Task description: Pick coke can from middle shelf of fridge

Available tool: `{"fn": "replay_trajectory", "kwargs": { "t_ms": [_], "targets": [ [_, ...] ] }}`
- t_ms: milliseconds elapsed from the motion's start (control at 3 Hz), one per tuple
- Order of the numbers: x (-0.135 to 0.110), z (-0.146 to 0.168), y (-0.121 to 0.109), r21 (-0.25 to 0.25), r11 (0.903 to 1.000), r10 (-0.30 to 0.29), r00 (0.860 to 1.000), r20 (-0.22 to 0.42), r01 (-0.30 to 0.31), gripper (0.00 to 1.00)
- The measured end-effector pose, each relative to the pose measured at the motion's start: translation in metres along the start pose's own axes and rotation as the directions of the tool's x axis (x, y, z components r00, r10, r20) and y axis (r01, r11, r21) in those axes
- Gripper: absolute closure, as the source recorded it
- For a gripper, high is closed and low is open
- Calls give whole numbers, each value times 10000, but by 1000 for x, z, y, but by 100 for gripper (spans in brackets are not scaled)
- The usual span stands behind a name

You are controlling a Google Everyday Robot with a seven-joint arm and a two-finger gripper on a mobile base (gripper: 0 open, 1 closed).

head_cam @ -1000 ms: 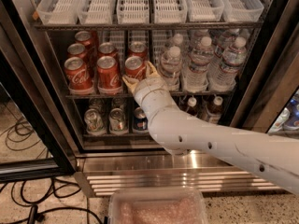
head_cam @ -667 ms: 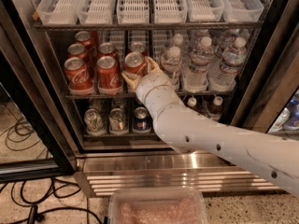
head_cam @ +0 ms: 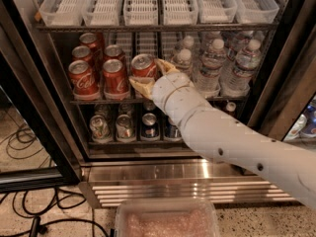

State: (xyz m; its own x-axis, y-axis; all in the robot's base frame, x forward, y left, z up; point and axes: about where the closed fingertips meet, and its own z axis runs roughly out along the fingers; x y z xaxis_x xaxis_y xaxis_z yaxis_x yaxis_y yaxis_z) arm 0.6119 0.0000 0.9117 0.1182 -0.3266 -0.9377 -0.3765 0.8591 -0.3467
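Note:
The fridge [head_cam: 187, 174] stands open in front of me. Several red coke cans [head_cam: 83, 78] stand on the left of the middle shelf [head_cam: 98, 101]. My gripper [head_cam: 146, 72], at the end of the white arm reaching in from the lower right, is shut on the rightmost front coke can [head_cam: 143, 64]. One tan finger [head_cam: 143, 86] lies across the front of the can and the other is at its right side. The can is tilted and sits slightly above the shelf.
Water bottles [head_cam: 213, 63] fill the right of the middle shelf. White trays [head_cam: 140, 4] line the shelf above. Green-silver cans [head_cam: 100, 127] and dark blue cans [head_cam: 149, 125] stand below. Cables [head_cam: 24, 142] lie on the floor at left; a clear bin [head_cam: 168, 221] sits at the bottom.
The gripper has closed around the rightmost front coke can and raised it a little; the can now tilts and sits higher than a second ago.

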Motion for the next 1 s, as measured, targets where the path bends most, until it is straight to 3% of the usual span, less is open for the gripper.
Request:
{"fn": "replay_trajectory", "kwargs": {
  "t_ms": [333, 667, 1000],
  "targets": [
    [5, -31, -11, -526, 9986, 52, 9962, -871, -98, 100],
    [9, -59, -26, -1019, 9931, 420, 9882, -1475, -574, 100],
    [4, -80, -40, -1672, 9829, 484, 9844, -1689, -770, 100]
  ]
}}
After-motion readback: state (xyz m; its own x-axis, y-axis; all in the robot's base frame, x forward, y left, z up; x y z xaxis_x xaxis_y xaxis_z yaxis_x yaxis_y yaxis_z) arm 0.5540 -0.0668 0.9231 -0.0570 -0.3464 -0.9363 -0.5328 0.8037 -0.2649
